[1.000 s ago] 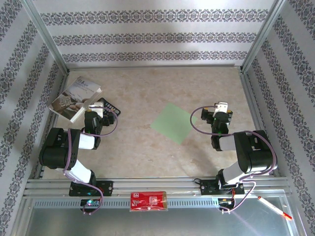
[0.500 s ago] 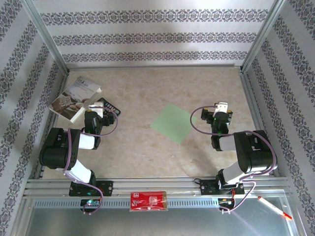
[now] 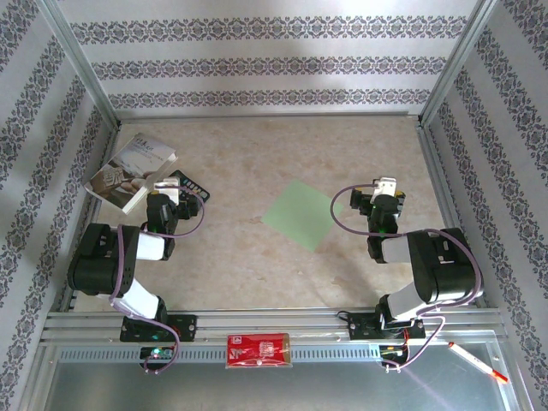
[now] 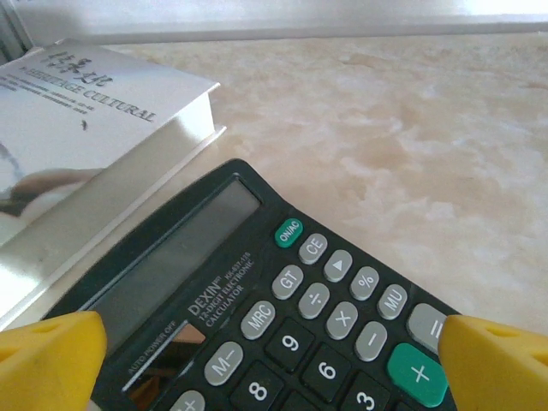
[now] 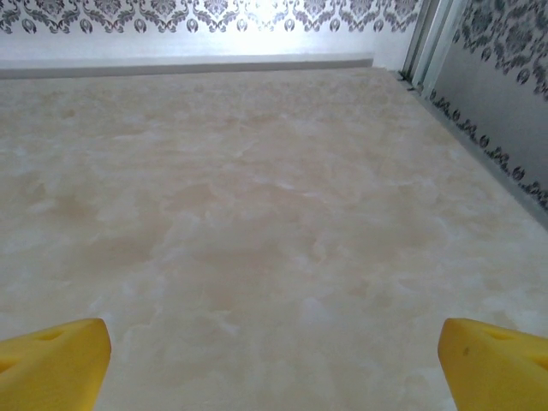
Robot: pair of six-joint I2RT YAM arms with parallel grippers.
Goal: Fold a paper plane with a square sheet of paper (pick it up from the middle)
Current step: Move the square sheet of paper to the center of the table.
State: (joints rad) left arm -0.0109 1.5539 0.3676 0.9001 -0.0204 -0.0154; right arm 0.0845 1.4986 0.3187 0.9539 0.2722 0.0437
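Observation:
The square sheet of paper (image 3: 301, 214) is light green and lies flat on the table's middle, turned like a diamond. My left gripper (image 3: 166, 185) is open at the left, low over a black calculator (image 4: 282, 317). Its yellow fingertips (image 4: 51, 364) stand wide apart on either side of the calculator's keys. My right gripper (image 3: 387, 187) is open to the right of the sheet, a short way from its right corner. In the right wrist view, that gripper (image 5: 274, 360) has only bare marbled tabletop between its yellow fingertips (image 5: 492, 360).
A grey-white printed booklet (image 3: 130, 171) lies at the far left, close beside the calculator (image 3: 188, 185). A red flat packet (image 3: 259, 350) sits on the front rail and a pen (image 3: 476, 361) at the near right. Patterned walls and metal posts enclose the table.

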